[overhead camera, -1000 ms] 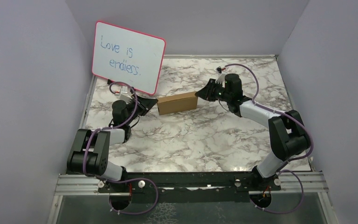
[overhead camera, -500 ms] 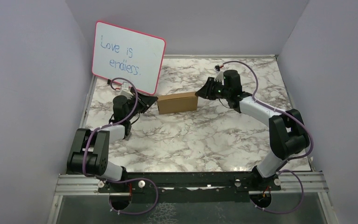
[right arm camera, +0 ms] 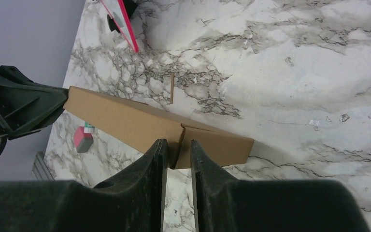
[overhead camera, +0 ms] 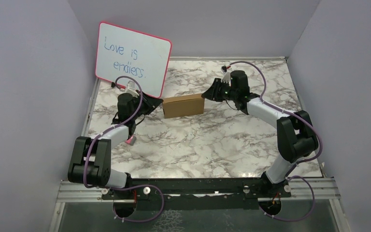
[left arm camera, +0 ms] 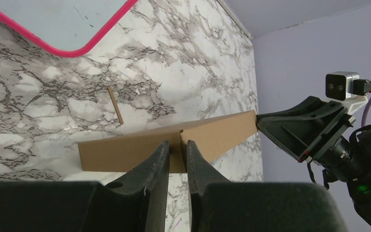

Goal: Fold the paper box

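- The box lies low and closed on the table, just above the middle of the top view and right of the whiteboard's lower corner. Its place and angle match a second ago.
- The left gripper sits at the box's left end. Its fingers are pressed almost together, pinching a thin cardboard wall in the slit between them.
- The right gripper is at the right end, partly open around that end wall.
- The arms have changed, not the box. The left wrist has climbed toward the upper left of the top view. Its forearm has swung aside, uncovering a small pink thing at the lower left of the box.
- The right wrist has crept slightly up and left.
- A thin brown strip lies on the table behind the box, apart from it.
- My reading is that both arms are re-posing while keeping their fingertips at the box's ends. The box looks already formed, so the task seems near its end, with the end walls perhaps being pressed home.
- One risk is that uneven pulling from the two ends could twist the box or reopen a flap.
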You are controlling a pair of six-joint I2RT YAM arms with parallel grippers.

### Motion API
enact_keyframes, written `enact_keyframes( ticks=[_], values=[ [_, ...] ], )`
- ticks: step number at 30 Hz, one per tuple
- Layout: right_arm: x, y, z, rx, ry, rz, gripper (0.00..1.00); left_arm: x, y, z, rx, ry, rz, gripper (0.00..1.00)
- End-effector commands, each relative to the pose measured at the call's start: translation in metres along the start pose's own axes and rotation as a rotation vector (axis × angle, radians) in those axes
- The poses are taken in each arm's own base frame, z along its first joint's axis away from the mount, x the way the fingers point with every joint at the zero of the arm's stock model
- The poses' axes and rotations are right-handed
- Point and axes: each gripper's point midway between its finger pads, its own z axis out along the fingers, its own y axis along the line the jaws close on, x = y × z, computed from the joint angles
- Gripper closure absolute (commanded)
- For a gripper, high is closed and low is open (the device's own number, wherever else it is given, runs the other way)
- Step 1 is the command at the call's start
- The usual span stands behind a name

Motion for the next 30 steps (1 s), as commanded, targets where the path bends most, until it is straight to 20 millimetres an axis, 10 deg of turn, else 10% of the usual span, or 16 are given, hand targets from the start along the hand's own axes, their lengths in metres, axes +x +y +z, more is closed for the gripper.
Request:
enact_keyframes(
  ticks=[1, 17, 30],
  values=[
    [0.061, -0.03, -0.002, 0.086, 0.164, 0.064, 0.73, 0.035, 0.079, -0.02, -0.322, 0.081, -0.025, 0.8],
    [0.017, -0.001, -0.004, 0.023, 0.108, -0.003, 0.67, -0.066, -0.031, -0.037, -0.228, -0.06, 0.322, 0.32],
    [-0.01, 0.033, -0.045, -0.035, -0.005, -0.083, 0.3, -0.032, -0.084, -0.026, -0.086, 0.18, 0.8, 0.22]
  ],
)
